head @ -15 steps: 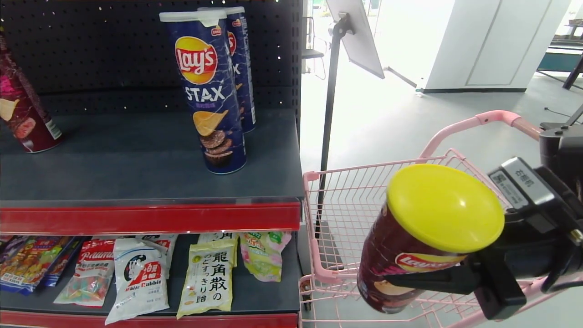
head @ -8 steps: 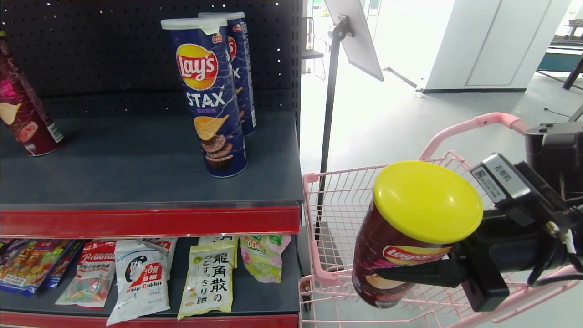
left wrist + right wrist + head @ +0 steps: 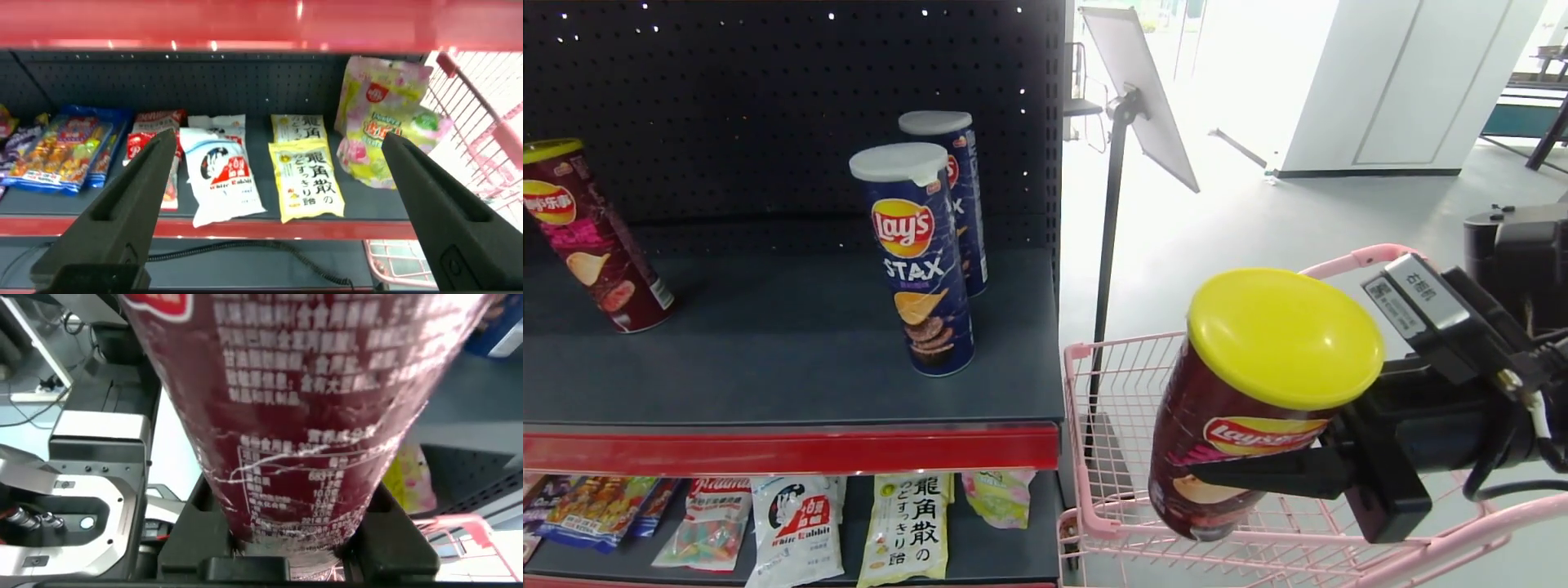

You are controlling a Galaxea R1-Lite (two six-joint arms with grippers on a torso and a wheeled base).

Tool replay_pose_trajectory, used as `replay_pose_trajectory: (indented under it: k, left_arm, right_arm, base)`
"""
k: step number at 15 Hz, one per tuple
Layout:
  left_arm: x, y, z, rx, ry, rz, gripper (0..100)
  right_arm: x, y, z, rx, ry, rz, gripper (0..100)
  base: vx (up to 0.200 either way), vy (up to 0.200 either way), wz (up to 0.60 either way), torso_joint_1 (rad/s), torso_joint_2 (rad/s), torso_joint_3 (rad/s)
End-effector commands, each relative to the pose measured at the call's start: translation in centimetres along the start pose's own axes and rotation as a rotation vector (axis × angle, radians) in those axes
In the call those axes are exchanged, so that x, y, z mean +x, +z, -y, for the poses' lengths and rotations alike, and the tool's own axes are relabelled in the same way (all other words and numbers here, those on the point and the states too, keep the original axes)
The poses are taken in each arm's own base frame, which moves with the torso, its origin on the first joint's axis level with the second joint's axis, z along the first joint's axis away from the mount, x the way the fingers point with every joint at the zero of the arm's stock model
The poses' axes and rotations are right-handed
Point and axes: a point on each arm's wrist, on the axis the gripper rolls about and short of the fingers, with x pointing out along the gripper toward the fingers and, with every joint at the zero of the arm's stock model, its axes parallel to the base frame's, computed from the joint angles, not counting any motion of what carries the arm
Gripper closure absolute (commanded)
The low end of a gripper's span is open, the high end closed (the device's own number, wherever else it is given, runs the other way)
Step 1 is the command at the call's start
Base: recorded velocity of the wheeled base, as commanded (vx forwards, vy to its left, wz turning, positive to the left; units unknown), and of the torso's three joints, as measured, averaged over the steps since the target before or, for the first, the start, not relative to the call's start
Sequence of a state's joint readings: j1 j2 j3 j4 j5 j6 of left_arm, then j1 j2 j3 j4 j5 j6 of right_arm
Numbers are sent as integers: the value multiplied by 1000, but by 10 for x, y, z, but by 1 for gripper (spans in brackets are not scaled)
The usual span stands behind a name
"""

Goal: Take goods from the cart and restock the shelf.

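My right gripper is shut on a dark red chip can with a yellow lid, held upright above the pink cart, to the right of the shelf. The same can shows close up between the jaws in the right wrist view. On the upper shelf stand two blue chip cans near its right end and a tilted dark red can at the left. My left gripper stands open in front of the lower shelf with nothing between its fingers.
The lower shelf holds several snack bags, seen also as bags in the left wrist view. A black stand with a white panel rises behind the cart. The shelf's red front edge lies between the two levels. Open floor lies to the right.
The head view has risen, so the shelf sits lower in the picture. My right gripper has carried the red can a little left over the cart.
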State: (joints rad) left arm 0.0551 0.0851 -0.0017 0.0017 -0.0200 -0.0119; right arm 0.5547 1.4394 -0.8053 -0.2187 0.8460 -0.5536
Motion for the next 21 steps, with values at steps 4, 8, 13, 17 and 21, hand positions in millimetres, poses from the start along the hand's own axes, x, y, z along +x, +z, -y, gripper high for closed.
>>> replay_pose_trajectory:
  k: [4,8,13,17,21]
  left_arm:
    - [0,0,0,0,0,-1,0]
    - [0,0,0,0,0,-1,0]
    - [0,0,0,0,0,-1,0]
    - [0,0,0,-1,2,-1,0]
    - [0,0,0,-1,2,-1,0]
  right_arm:
    - [-1,2,0,-8,-2,6,100]
    - [0,5,-2,-16,15,17,100]
    - [-2,9,-7,-32,21,29,100]
    - [-8,18,-14,-62,20,52,100]
    - [-2,21,-33,-76,77,57,100]
  base:
    - [0,0,0,250,-572,-327]
    - [0,0,0,157,-345,-197]
    - [0,0,0,5,-11,-5]
    - [0,0,0,0,0,0]
    - [0,0,0,0,0,0]
